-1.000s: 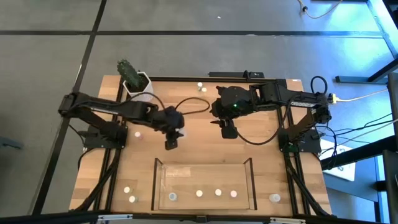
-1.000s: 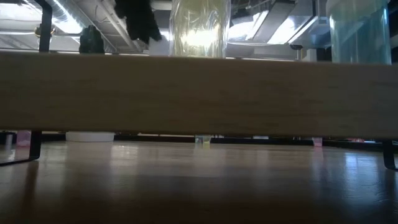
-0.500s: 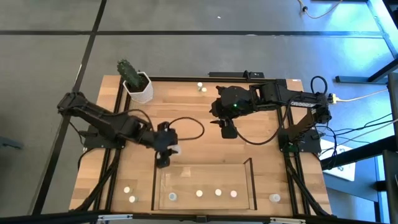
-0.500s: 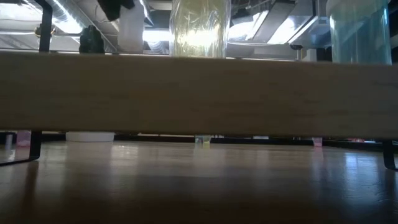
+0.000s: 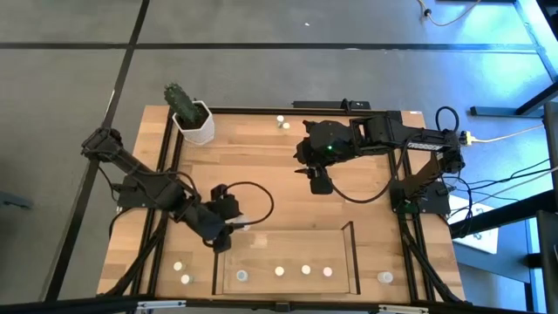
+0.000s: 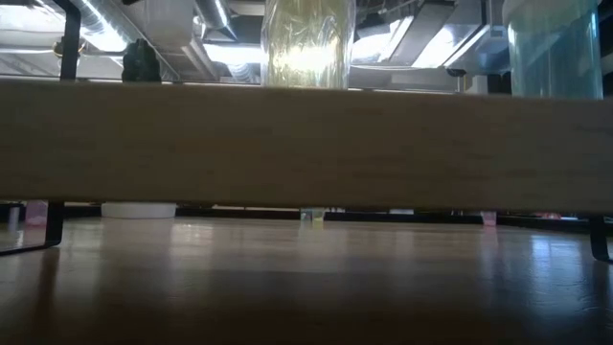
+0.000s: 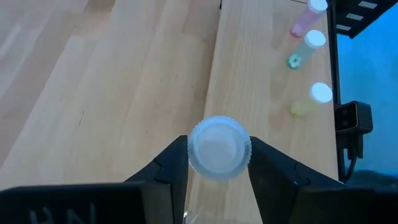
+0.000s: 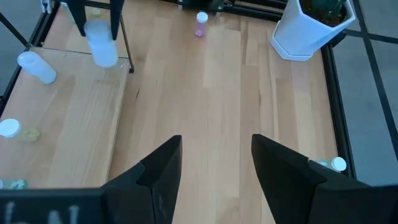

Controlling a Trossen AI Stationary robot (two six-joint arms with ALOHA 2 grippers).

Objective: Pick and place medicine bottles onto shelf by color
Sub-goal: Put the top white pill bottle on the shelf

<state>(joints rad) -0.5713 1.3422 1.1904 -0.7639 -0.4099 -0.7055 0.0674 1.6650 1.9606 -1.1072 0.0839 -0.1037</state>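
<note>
My left gripper [image 5: 232, 231] hangs over the far left corner of the shelf [image 5: 352, 262], shut on a clear medicine bottle with a white ribbed cap [image 7: 219, 147]. The right wrist view also shows this bottle [image 8: 102, 46], above the shelf's left wall. Several other bottles stand on the shelf's floor [image 5: 305, 269], among them a pink one [image 7: 309, 17], a greenish one [image 7: 305, 51] and a yellow one [image 7: 309, 102]. My right gripper [image 5: 319, 185] hangs open over the middle of the table, with nothing between its fingers [image 8: 158, 165]. My left gripper pinches the clear bottle between its two fingers [image 7: 171, 165], on the sides of the neck just under the cap [image 7: 219, 168]. The fingers slant down from the table's far left. The bottle is lifted clear, its body hanging below the fingers [image 8: 104, 53].
A white pot with a cactus [image 5: 193, 118] stands at the far left corner. Loose bottles stand by the near edge, left of the shelf [image 5: 178, 264] and right of it [image 5: 384, 277]. A pink bottle [image 8: 201, 17] stands by the left arm's base.
My left gripper has swung toward the table's near edge, from the middle of the table to the shelf's far left corner. It carried the clear bottle along, clear of the table. It has left the low view.
</note>
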